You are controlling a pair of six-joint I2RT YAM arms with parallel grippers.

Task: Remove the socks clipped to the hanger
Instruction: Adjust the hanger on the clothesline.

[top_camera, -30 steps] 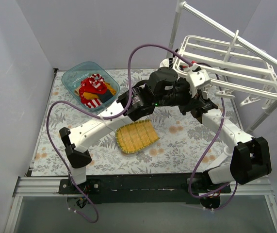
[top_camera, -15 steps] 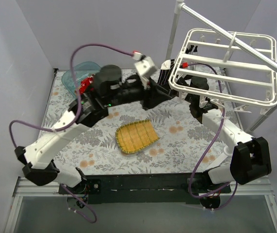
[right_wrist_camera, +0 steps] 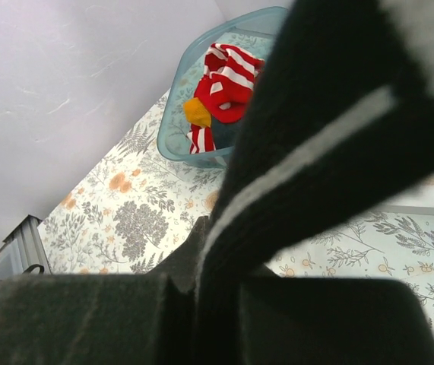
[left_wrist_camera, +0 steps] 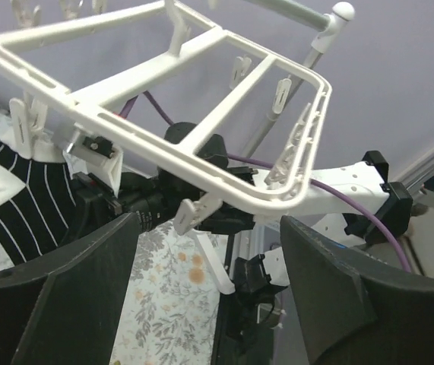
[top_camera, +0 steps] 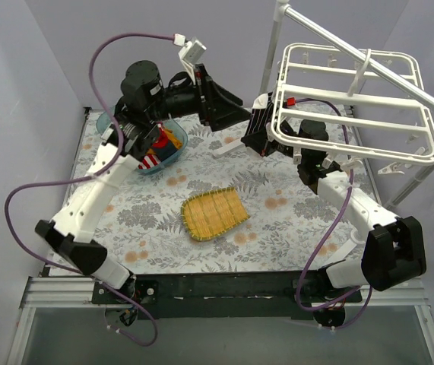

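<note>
The white grid hanger (top_camera: 353,99) hangs at the back right, and the left wrist view shows its frame (left_wrist_camera: 201,163) with dangling clips. A black-and-white striped sock (top_camera: 258,123) is clipped at its left edge and appears as the sock (left_wrist_camera: 19,194) in the left wrist view. My right gripper (top_camera: 264,141) is shut on this sock (right_wrist_camera: 315,144), which fills the right gripper (right_wrist_camera: 217,251). My left gripper (top_camera: 236,112) is raised just left of the hanger. It is the left gripper (left_wrist_camera: 209,232), open and empty. Red-and-white and yellow socks (right_wrist_camera: 220,87) lie in a tub.
A clear blue tub (top_camera: 180,135) stands at the back left, partly under my left arm. A yellow woven mat (top_camera: 213,213) lies mid-table. The white pole stand (top_camera: 272,46) rises behind the hanger, with its bar (top_camera: 399,72) crossing above it. Grey walls close in both sides.
My left gripper has drawn back from under the hanger, up and to the left, and its jaws have opened. The hanger has swung and levelled. The right gripper keeps its hold.
</note>
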